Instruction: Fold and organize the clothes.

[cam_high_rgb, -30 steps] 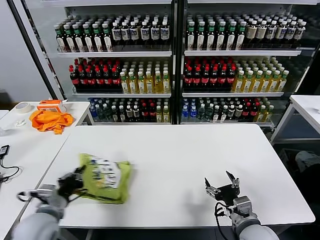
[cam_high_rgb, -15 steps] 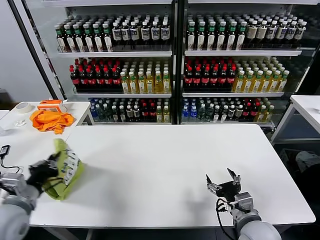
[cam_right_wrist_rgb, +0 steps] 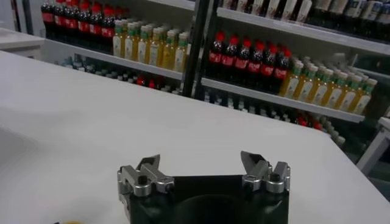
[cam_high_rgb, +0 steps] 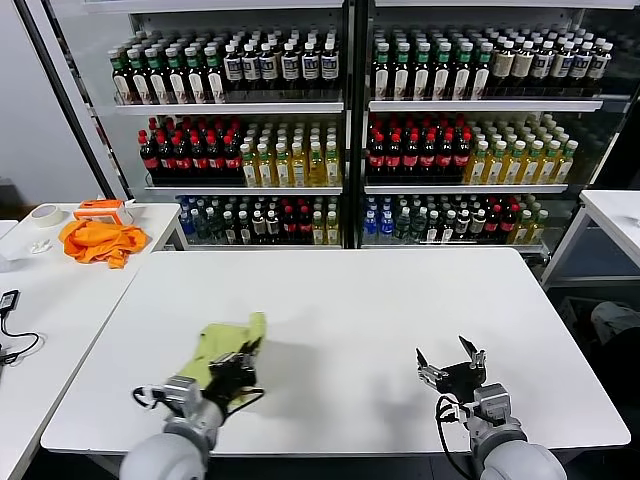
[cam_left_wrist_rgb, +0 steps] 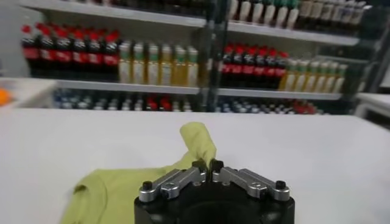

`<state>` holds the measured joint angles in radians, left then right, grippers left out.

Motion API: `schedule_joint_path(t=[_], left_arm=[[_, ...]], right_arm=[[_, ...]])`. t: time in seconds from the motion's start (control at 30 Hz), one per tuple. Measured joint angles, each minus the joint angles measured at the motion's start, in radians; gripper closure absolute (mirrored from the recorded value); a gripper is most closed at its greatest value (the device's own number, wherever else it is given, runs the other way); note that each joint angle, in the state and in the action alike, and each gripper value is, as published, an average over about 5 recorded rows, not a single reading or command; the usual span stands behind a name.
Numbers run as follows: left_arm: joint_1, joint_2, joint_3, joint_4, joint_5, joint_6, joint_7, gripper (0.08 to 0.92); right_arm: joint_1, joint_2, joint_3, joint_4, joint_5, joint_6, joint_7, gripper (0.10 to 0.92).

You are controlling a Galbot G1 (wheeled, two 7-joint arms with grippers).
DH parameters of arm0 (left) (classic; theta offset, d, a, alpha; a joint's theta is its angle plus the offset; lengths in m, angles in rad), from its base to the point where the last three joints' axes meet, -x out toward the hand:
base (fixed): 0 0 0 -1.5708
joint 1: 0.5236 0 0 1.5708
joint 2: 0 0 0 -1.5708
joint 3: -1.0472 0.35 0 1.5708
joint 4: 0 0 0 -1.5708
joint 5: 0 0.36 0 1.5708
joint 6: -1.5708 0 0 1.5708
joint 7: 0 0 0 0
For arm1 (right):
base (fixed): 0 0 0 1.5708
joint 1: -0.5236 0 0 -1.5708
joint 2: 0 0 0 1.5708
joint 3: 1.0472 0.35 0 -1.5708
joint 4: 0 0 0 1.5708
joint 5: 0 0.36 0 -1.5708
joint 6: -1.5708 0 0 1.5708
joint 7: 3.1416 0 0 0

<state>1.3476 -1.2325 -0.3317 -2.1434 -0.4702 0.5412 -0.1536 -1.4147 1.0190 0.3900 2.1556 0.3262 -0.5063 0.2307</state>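
And there it goes, back over the worktop [cam_high_rgb: 400, 300]! We see the left gripper [cam_high_rgb: 232, 368] low over the front-left part of the white worktop, its fingers pinched tight on the lime T-shirt [cam_high_rgb: 222, 345]. Half a second ago that shirt was hanging bunched out past the left edge; a second ago it lay as a folded packet with a pale printed patch showing near the front-left. Now no print shows, just plain lime fabric.

In the left wrist view the fingertips meet right at a raised peak of the T-shirt [cam_left_wrist_rgb: 198, 140], and the rest of the cloth trails in the air beside the gripper [cam_left_wrist_rgb: 207, 167]. So we read this as a flip or a re-lay: the bundle swung out and is coming back down, other face up.

Over at the front-right corner the right gripper [cam_high_rgb: 450, 362] sits where it was all along, fingers spread wide and holding nothing; its own view shows the same open gripper [cam_right_wrist_rgb: 204, 167] over bare white surface.

For the task, we judge the folding mostly done and this move as tidying the packet's placement. The corner is not yet released, and the cloth looks loosely rumpled rather than square, so a smoothing or another fold may be needed.

The orange cloth [cam_high_rgb: 100, 240] on the side table at far left is untouched.
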Motion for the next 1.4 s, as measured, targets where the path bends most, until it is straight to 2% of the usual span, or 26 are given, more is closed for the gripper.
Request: schedule_joint_path(t=[0.17,0.47,0.63,0.87,0.97,1.4], left_arm=[[-0.046,-0.060,0.079,0.034,-0.001,-0.016,-0.031,0.823],[-0.143,-0.136,0.122,0.095,-0.051,-0.055,-0.093,0.564],[-0.167,-0.127,0.096,0.100,-0.024,-0.086,-0.075,0.416],[-0.138,-0.067,0.012,0.099,0.111,-0.141,0.004,0.224],[-0.111,-0.052,-0.024,0.089,0.156,-0.156,0.027,0.185],[-0.044,-0.027,-0.115,0.072,0.268,-0.175,0.071,0.177]], right_arm=[[-0.001,-0.001,0.002,0.004,0.000,0.000,-0.002,0.203],[0.008,-0.001,-0.006,0.007,0.017,-0.007,-0.007,0.203],[0.029,0.009,-0.039,0.012,0.083,-0.021,-0.017,0.203],[0.085,0.038,-0.152,-0.004,0.202,-0.030,-0.013,0.203],[0.124,0.051,-0.215,-0.031,0.242,-0.035,-0.007,0.203],[0.327,0.100,-0.425,-0.182,0.394,-0.063,0.050,0.203]])
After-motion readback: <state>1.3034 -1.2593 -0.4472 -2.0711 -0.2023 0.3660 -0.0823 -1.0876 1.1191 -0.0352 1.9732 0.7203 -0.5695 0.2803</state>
